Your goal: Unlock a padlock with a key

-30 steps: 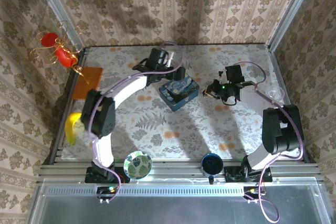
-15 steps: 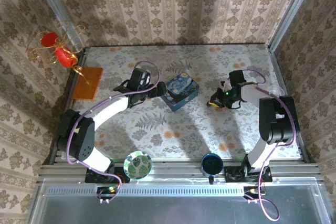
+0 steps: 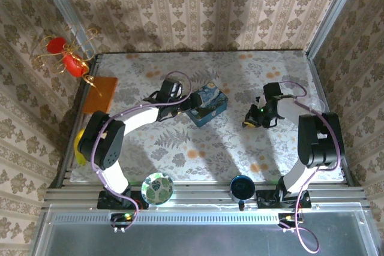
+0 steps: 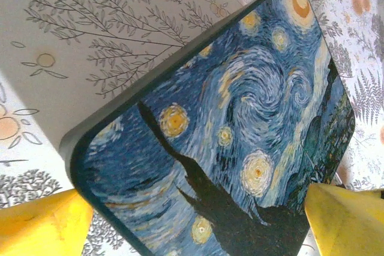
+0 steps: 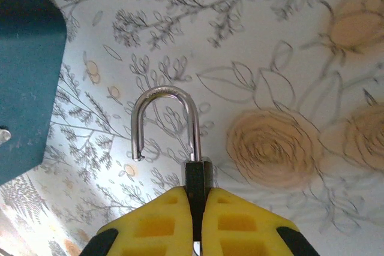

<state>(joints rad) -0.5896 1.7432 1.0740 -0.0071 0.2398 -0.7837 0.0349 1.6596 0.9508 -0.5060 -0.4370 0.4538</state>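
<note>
The right tool, clenched on the padlock right of the tin, should hold steady; the left tool straddles the tin, released.

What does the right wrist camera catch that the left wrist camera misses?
Right wrist, not left wrist: the padlock, pinched in the shut right gripper, with one end of its shackle free. Left wrist, not right wrist: the starry painted lid of the tin, flanked by the open left gripper. Both: the blue tin and the flowered tablecloth under it.
</note>
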